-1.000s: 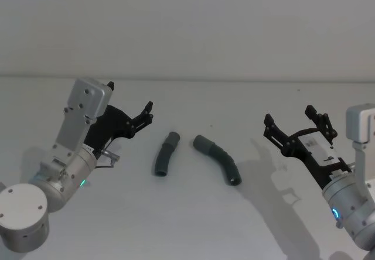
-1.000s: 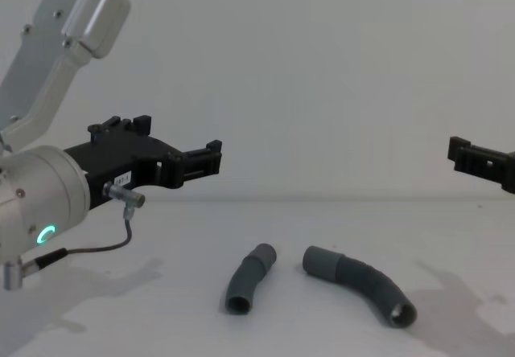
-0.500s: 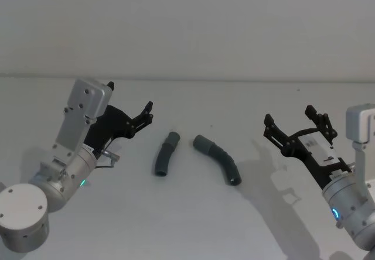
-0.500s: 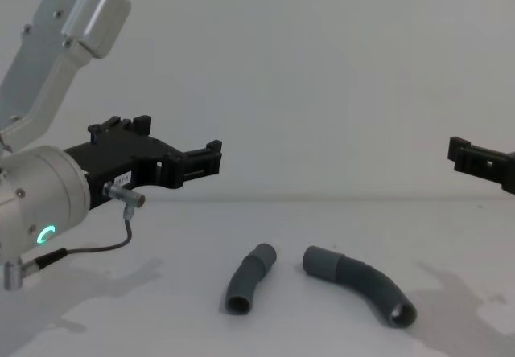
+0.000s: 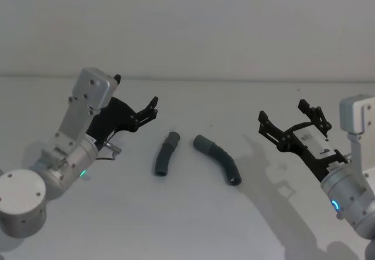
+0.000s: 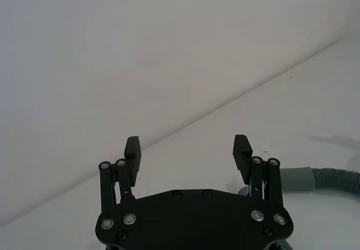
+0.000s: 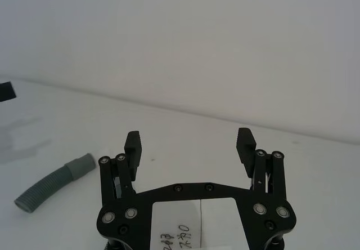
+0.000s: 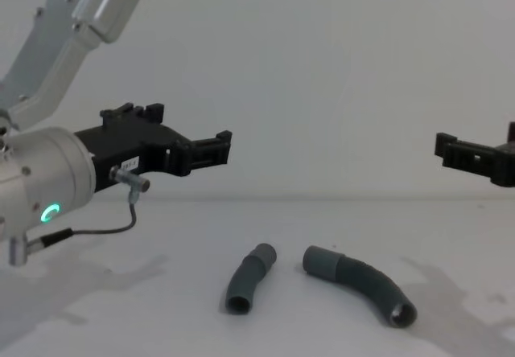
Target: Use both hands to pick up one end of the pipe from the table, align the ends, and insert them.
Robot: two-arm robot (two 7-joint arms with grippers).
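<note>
Grey hoses: a short dark grey ribbed hose piece (image 5: 164,161) and a longer curved dark grey ribbed hose piece (image 5: 218,159) lie on the plain white matte surface (image 5: 187,225), near each other but apart, far ends closest together
Left gripper: my black two-finger left gripper (image 6: 187,148) hovers above the surface, left of the short piece, fingers spread wide, holding nothing
Right gripper: my black two-finger right gripper (image 7: 189,140) hangs well right of the longer piece, fingers wide, empty
Just changed: both my grippers have crept inward toward the hoses, and the left has risen a little
Unchanged: neither hose has shifted since half a second ago
Meaning: the approach has only begun, I judge, with picking up, aligning and inserting all left
</note>
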